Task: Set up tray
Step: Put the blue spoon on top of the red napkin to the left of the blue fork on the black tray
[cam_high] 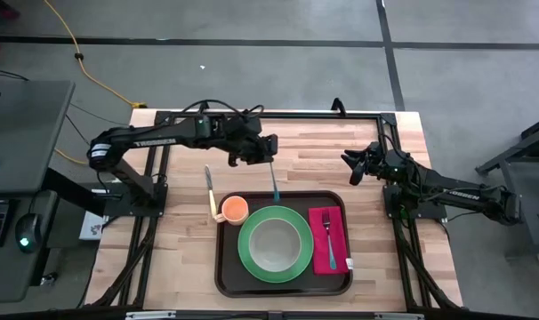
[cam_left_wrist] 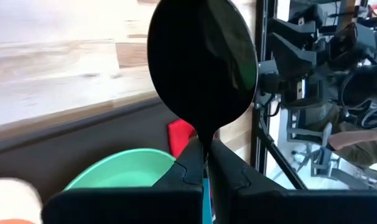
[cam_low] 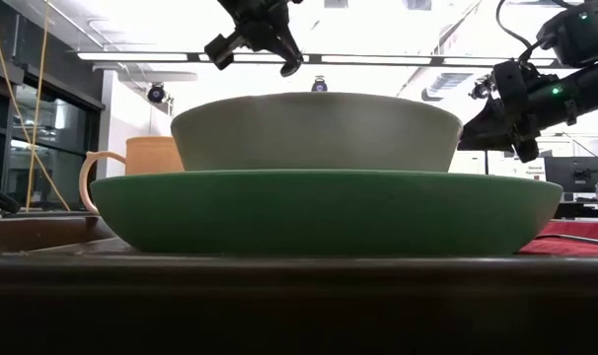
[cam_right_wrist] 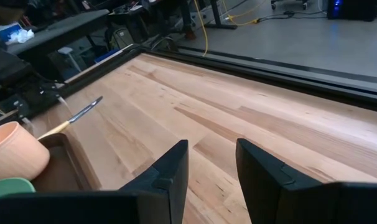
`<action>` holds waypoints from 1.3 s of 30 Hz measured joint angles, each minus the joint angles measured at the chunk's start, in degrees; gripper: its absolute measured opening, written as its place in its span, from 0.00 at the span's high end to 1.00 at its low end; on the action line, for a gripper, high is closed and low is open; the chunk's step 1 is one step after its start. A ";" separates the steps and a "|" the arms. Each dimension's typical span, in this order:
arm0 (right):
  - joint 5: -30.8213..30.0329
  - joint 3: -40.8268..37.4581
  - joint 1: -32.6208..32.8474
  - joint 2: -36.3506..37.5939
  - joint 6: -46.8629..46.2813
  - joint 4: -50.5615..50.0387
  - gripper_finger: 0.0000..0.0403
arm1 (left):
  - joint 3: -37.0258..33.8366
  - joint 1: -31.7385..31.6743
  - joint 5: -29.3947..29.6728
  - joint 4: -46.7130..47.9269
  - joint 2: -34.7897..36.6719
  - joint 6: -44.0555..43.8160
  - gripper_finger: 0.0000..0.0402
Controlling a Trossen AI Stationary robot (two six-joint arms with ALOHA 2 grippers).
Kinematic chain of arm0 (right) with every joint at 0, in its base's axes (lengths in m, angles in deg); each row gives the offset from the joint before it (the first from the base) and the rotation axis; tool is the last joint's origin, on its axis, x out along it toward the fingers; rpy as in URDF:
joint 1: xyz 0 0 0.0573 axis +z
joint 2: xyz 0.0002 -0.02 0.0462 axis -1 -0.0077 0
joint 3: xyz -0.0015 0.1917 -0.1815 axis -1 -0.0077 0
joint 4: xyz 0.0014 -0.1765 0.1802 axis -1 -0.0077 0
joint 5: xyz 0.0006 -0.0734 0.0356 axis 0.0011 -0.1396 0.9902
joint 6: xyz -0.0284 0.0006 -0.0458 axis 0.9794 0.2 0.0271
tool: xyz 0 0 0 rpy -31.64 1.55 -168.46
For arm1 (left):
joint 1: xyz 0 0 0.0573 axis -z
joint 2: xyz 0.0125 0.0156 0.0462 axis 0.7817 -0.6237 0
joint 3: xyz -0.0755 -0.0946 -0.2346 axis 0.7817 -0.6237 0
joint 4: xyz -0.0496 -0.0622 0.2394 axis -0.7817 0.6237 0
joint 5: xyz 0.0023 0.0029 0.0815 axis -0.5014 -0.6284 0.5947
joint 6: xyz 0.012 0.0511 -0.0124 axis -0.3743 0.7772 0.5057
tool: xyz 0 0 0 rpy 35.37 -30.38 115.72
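One knife (cam_high: 210, 188) lies beside the tray (cam_high: 225, 267), seemingly touching the cup (cam_high: 235, 210).

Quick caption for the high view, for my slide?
Left gripper holds a spoon over the tray; right gripper waits open beside it.

One tray (cam_high: 227, 267) on the table, and on it one green plate (cam_high: 248, 258), one pale bowl (cam_high: 276, 244), one orange cup (cam_high: 235, 210), one magenta napkin (cam_high: 322, 222) and one fork (cam_high: 329, 238). One knife (cam_high: 210, 191) lies on the wood beside the tray. One spoon (cam_high: 273, 184). Two arms, so two grippers: left gripper (cam_high: 268, 156), right gripper (cam_high: 350, 164).
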 joint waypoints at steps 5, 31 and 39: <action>0.00 0.00 0.01 0.00 -0.28 0.02 0.72 | 0.85 -0.04 -0.34 -0.16 -1.46 0.98 0.91; 8.34 0.00 0.01 -2.01 -11.51 8.98 0.72 | 0.87 -2.64 0.16 -3.97 -2.18 4.21 0.91; 16.86 0.00 0.00 -11.28 -15.67 21.88 0.72 | 0.85 -2.67 -0.30 -9.32 -5.76 5.48 0.91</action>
